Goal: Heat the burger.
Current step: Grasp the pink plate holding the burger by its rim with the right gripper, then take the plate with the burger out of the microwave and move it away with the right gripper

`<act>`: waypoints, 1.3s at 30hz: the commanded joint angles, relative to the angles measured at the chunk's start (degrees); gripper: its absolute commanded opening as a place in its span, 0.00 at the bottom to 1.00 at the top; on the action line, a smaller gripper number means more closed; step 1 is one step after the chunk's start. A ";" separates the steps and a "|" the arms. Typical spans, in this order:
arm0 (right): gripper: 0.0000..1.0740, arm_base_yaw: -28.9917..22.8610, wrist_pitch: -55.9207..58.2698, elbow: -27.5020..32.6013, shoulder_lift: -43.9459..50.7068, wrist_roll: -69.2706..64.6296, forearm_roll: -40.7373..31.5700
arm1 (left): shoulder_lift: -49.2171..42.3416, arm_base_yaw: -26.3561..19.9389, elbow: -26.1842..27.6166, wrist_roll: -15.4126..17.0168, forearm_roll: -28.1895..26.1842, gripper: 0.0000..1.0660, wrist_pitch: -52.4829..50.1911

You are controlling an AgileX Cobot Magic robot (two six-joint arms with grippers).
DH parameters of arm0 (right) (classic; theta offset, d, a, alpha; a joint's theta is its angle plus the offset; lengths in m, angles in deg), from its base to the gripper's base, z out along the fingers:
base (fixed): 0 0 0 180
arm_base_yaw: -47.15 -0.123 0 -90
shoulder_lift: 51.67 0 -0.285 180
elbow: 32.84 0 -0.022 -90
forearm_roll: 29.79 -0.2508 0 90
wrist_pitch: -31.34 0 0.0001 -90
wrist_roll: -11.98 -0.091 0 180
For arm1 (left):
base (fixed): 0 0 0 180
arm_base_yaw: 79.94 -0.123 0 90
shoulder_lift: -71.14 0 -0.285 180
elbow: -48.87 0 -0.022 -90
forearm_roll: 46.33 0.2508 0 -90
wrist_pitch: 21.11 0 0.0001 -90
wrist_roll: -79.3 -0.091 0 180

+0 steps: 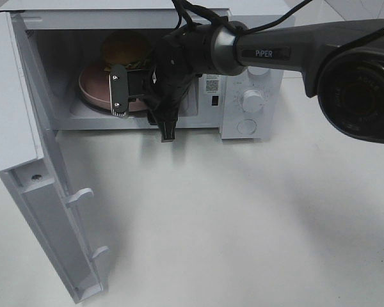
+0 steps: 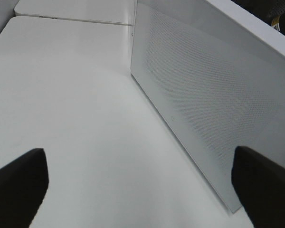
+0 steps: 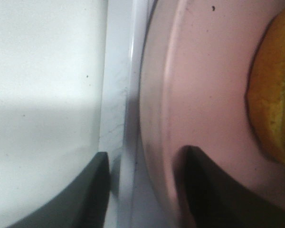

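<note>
burger: glossy rounded bun, seated on round pink plate inside microwave
right gripper: plate rim straddled; grip not confirmed
left gripper: spread wide, nothing held

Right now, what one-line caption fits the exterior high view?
Right gripper at the pink plate's rim, burger on it inside the open microwave.

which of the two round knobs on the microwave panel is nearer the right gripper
The upper knob. It sits level with the right gripper at the oven opening, just past the arm's wrist; the lower knob is further down the microwave panel.
</note>
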State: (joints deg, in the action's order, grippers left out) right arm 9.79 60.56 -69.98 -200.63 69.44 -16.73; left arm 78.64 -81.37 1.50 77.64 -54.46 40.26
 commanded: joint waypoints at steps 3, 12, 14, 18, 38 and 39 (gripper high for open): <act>0.14 -0.23 -2.23 -0.34 0.11 -0.29 1.66 | -0.40 -0.23 -0.29 0.34 0.17 0.92 0.06; 0.00 -0.97 0.11 -0.29 1.55 -0.29 1.83 | -0.40 -0.23 -0.29 0.34 0.23 0.92 0.06; 0.00 -0.97 0.29 -0.29 1.78 -0.29 1.83 | -0.40 -0.23 -0.29 0.29 0.23 0.92 0.06; 0.00 -1.60 2.58 -0.29 3.27 0.11 2.12 | -0.40 -0.23 -0.29 0.34 0.17 0.92 0.06; 0.00 -2.23 -11.69 16.50 14.50 2.06 5.27 | -0.40 -0.23 -0.29 0.34 0.17 0.92 0.06; 0.00 -2.23 -11.69 16.50 14.50 2.06 5.27 | -0.40 -0.23 -0.29 0.34 0.17 0.92 0.06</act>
State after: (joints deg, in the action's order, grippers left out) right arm 7.50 53.46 -52.97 -188.43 70.65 -13.35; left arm 78.64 -81.37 1.50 77.64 -54.46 40.26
